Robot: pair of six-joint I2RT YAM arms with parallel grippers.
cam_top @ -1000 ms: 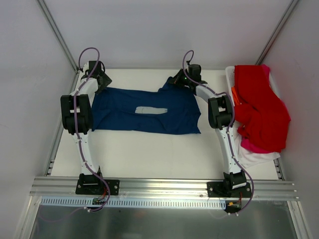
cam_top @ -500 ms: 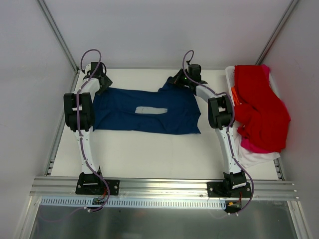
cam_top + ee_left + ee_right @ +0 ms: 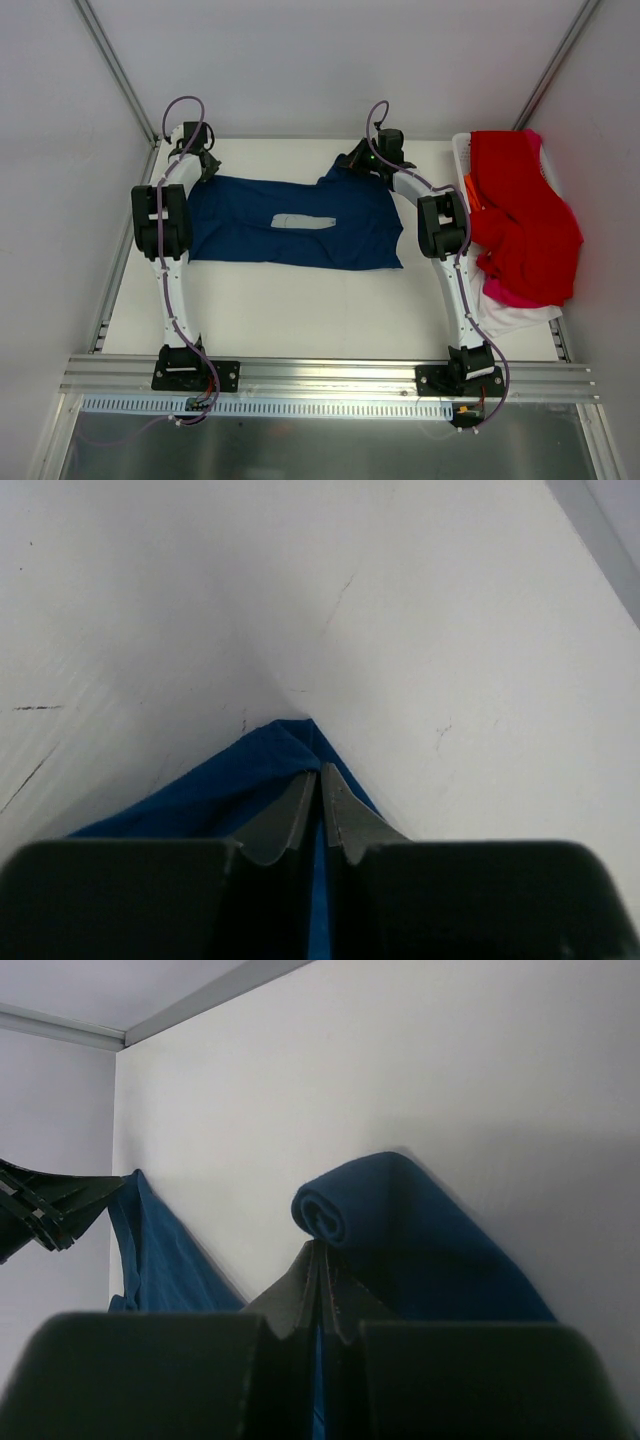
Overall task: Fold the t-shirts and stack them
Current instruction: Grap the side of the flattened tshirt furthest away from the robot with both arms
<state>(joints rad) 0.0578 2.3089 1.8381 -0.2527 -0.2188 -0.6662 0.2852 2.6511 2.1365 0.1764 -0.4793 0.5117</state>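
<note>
The white surface (image 3: 300,300) carries one navy t-shirt (image 3: 290,225), spread flat across its far half with the pale print (image 3: 305,221) facing up. It lies just as it did a second ago. The red tee (image 3: 520,220), the pink tee (image 3: 510,295) and the white tee (image 3: 510,318) are still heaped over the basket (image 3: 461,150) at the right edge, untouched.

The change is on the left side. The left arm has eased a little further towards the far left corner of the shirt. The left claw (image 3: 320,785), which stood well open over that corner a second ago, has now pinched nearly together. In the left wrist view its fingertips meet at the point of the blue cloth with only a thin slit between them. It appears to have that corner, though how much fabric lies between the tips is hard to see from this angle.

The right claw (image 3: 320,1260) has not moved. It stays clamped on the far right corner, where the hem has curled into a small roll just beyond its tips.

With both far corners now apparently held, the shirt looks ready for a first fold, probably the far edge drawn towards the near one. That fold has not begun, and nothing is stacked yet.
</note>
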